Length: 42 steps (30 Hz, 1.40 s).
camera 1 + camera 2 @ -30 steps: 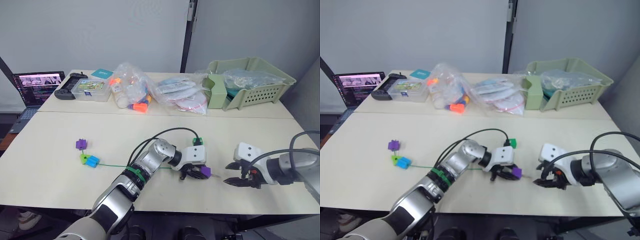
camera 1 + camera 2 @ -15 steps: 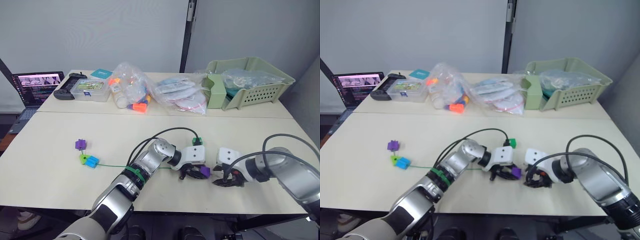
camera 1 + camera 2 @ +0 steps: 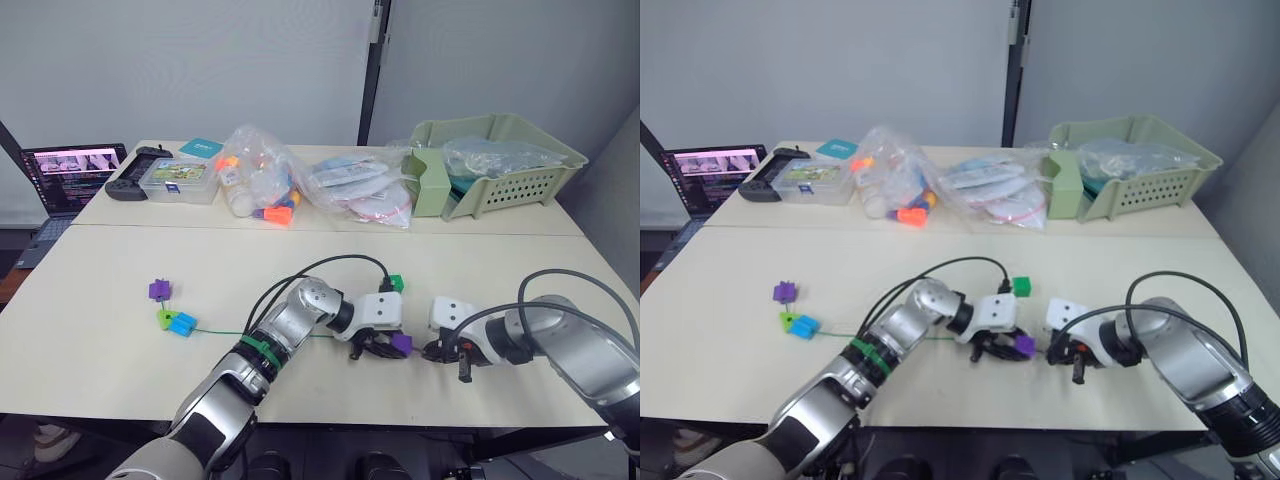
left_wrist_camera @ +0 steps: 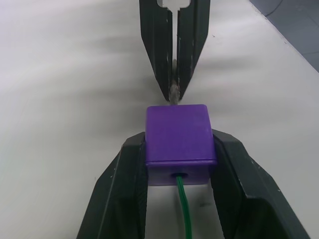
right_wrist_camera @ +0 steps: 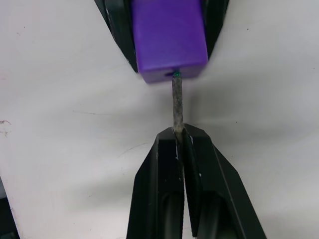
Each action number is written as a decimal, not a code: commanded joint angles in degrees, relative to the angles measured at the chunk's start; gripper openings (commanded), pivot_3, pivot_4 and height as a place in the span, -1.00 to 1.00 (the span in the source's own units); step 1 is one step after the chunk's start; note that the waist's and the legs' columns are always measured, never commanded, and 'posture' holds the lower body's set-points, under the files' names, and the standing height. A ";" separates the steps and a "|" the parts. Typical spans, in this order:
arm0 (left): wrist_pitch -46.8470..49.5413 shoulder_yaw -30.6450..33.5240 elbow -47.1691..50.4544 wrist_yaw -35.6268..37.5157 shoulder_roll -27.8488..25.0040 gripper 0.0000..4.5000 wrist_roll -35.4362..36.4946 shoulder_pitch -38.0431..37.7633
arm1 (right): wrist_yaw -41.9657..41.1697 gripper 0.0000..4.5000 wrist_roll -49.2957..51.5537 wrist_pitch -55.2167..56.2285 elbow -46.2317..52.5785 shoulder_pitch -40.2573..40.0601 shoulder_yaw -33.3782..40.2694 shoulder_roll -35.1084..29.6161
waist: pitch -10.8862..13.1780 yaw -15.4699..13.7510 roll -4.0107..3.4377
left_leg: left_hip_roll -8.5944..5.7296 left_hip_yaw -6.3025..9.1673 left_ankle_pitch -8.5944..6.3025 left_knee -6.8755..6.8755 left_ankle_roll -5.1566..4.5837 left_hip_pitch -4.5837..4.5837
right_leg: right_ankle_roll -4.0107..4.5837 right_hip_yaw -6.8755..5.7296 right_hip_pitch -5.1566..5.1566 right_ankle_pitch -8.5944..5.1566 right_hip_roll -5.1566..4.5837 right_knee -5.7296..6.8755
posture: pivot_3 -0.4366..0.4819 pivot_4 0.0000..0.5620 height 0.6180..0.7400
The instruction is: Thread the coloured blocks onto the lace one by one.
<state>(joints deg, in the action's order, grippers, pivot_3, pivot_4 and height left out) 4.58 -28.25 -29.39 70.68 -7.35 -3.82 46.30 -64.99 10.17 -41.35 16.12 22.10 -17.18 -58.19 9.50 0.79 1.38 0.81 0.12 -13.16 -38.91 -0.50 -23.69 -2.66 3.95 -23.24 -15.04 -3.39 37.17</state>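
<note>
Over the last second the right arm's black two-fingered tool [image 5: 178, 130] moved a little way over the pale worktop [image 3: 120, 360] to just beside the small purple cube block [image 4: 179, 133] held by the left tool [image 4: 180, 154]. Its fingers, spread a second ago, closed on the stiff grey tip of the thin green lace [image 5: 177, 102], which now stuck out of the far side of the cube. The left tool with the cube edged slightly toward the robot's left.

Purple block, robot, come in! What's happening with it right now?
Left claw shut on purple block. Right claw shut on lace tip poking out the far side. Green lace runs through. Nothing in the way.
</note>
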 commanded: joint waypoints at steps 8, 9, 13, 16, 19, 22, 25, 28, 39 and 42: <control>1.89 9.21 9.16 4.62 -16.87 -0.46 6.83 -6.51 | -2.48 -1.00 -1.79 1.82 -4.00 6.17 -2.65 2.59 | -0.01 0.36 -0.03 | 0.05 0.00 0.00 0.04 0.00 0.08 | 0.01 0.00 -0.01 0.01 0.01 0.04 | -0.05 -0.47 0.96; 2.12 10.08 9.74 4.69 -17.74 -0.46 7.56 -7.37 | -2.63 -1.00 -1.93 1.95 -4.30 6.55 -2.91 2.87 | -0.01 0.31 -0.03 | 0.06 0.01 0.00 0.05 0.00 0.10 | 0.01 0.00 -0.01 0.01 0.01 0.04 | -0.05 -0.47 0.96; 5.29 14.87 14.67 4.64 -22.82 -0.46 11.38 -12.69 | -3.67 -1.00 -2.65 2.78 -5.69 8.10 -3.86 4.09 | -0.01 0.15 -0.02 | 0.06 0.02 0.00 0.04 0.00 0.07 | 0.01 -0.01 -0.02 0.01 -0.01 0.04 | -0.05 -0.47 0.96; 5.48 16.29 18.82 5.52 -28.25 -0.46 11.92 -18.23 | -4.49 -1.00 -2.94 3.11 -6.07 8.68 -4.33 4.56 | -0.01 0.15 -0.02 | 0.07 0.03 0.00 0.05 0.00 0.08 | 0.02 -0.01 -0.02 0.01 -0.01 0.05 | -0.05 -0.47 0.96; 4.29 19.29 20.92 6.03 -34.06 -0.46 12.81 -24.24 | -4.99 -1.00 -3.33 3.57 -6.45 9.03 -4.66 4.90 | -0.02 0.44 -0.03 | 0.13 0.08 -0.02 0.12 -0.01 0.19 | 0.05 0.00 -0.01 0.02 -0.03 0.05 | -0.05 -0.47 0.96; 1.52 21.69 18.47 5.85 -38.41 -0.46 12.69 -27.07 | -5.55 -1.00 -3.77 4.08 -7.16 9.36 -4.71 5.15 | -0.02 0.89 -0.03 | 0.21 0.10 -0.02 0.24 -0.01 0.39 | 0.13 0.00 0.02 0.05 -0.01 0.06 | -0.05 -0.47 0.96; -1.79 23.41 14.71 6.59 -42.02 -0.46 12.68 -28.62 | -5.69 -1.00 -3.97 4.48 -7.65 9.59 -4.58 5.63 | -0.02 1.41 -0.04 | 0.25 0.01 -0.02 0.27 -0.01 0.48 | 0.19 -0.01 0.05 0.06 0.02 0.09 | -0.05 -0.47 0.96; -4.82 25.24 9.57 8.08 -45.91 -0.46 12.69 -29.28 | -5.89 -1.00 -3.96 4.43 -7.39 9.28 -4.36 5.81 | -0.02 2.04 -0.04 | 0.33 -0.04 -0.02 0.33 -0.01 0.56 | 0.25 -0.01 0.04 0.07 0.07 0.10 | -0.05 -0.47 0.96; -8.14 26.40 -5.67 14.44 -52.64 -0.24 14.48 -22.72 | -6.84 -1.00 -4.45 5.60 -7.56 8.76 -3.87 5.71 | -0.03 3.01 -0.04 | 0.80 -0.56 -0.02 0.76 0.00 0.82 | 0.72 -0.01 -0.26 -0.08 0.45 0.48 | -0.05 -0.47 0.96; -4.87 27.32 -3.48 15.33 -51.60 0.24 16.46 -20.74 | -7.25 -1.00 -4.50 6.53 -7.89 9.15 -4.00 5.97 | -0.03 2.86 -0.02 | 0.83 -0.59 -0.01 0.73 0.01 0.60 | 0.72 0.01 -0.48 -0.08 0.50 0.52 | -0.05 -0.47 0.96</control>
<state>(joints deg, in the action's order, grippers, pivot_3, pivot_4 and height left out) -2.04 -2.17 -34.46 85.20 -58.88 11.36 24.45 -71.90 5.67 -36.33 7.88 30.66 -21.96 -52.12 9.48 3.65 1.36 1.64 -0.47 -13.17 -38.26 -0.48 -23.32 -1.93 3.98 -24.01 -15.11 -2.89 37.85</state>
